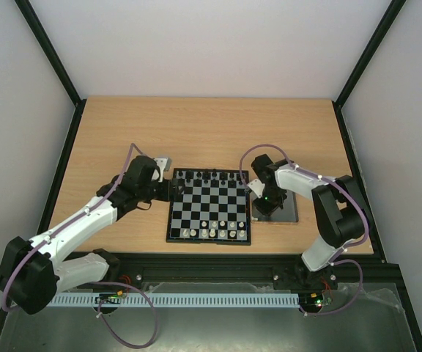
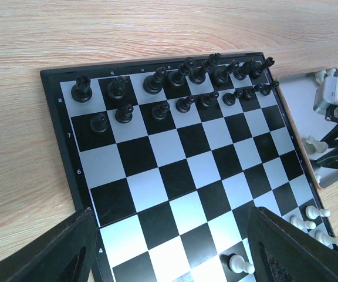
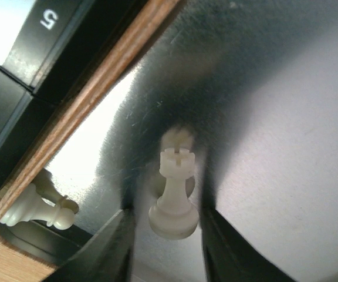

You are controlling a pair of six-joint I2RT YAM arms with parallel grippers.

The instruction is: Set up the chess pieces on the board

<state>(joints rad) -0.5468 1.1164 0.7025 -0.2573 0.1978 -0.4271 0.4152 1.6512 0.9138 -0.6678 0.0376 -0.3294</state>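
Note:
The board (image 1: 209, 207) lies mid-table, with black figures along its far two rows and several cream-white chess pieces (image 1: 215, 230) on its near rows. My left gripper (image 1: 168, 189) hovers at the board's left edge. It is open, and only bare squares (image 2: 175, 170) and one white pawn (image 2: 239, 264) lie below it. My right gripper (image 3: 166, 214) is low over the metal tray (image 3: 274, 117). Its jaws straddle a white rook (image 3: 173, 194), with a thin gap showing on the rook's left side. Another white piece (image 3: 37, 211) lies at the tray's corner.
The shiny tray (image 1: 288, 213) sits just right of the board, beyond a narrow strip of wood. Bare wooden table stretches behind and to the left of the board. Black frame posts and pale walls close in the table on three sides.

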